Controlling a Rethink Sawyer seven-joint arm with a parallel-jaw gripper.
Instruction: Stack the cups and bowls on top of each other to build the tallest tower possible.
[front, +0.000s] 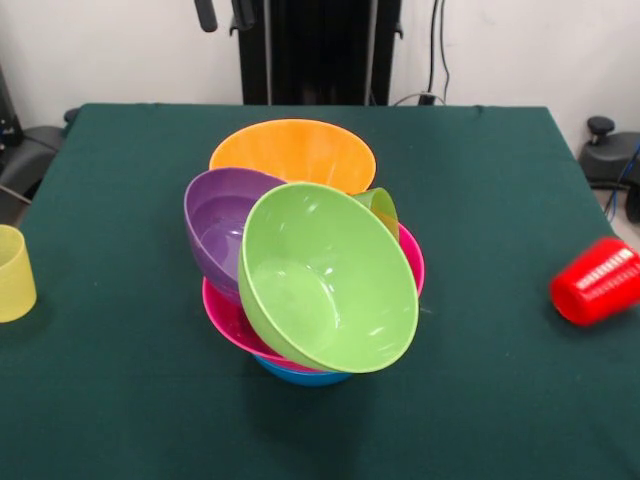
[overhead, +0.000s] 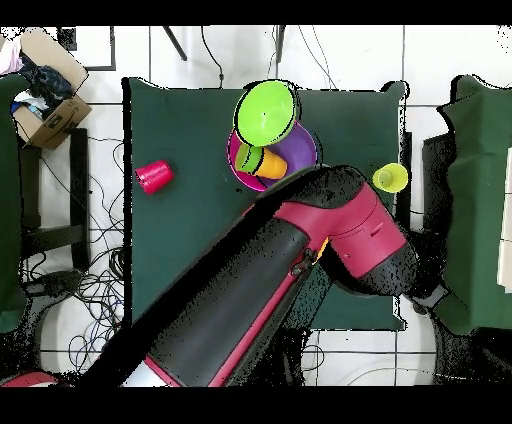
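The tower stands mid-table. A blue bowl (front: 300, 375) is at the bottom with a pink bowl (front: 225, 320) on it. A lime green bowl (front: 325, 280) leans tilted toward the camera. A purple bowl (front: 215, 215) and an orange bowl (front: 295, 150) sit behind it. A green cup (front: 380, 205) is wedged beside the lime bowl. The pale yellow cup (front: 12, 272) stands at the left edge. The red cup (front: 597, 282) lies on its side at the right. The orange cup is hidden. My gripper (front: 222, 14) is drawn back at the top edge, open and empty.
In the overhead view my red and black arm (overhead: 330, 230) covers the robot side of the table. The lime bowl (overhead: 266, 110), red cup (overhead: 153, 177) and yellow cup (overhead: 390, 178) show there. A cardboard box (overhead: 45, 95) sits off the table.
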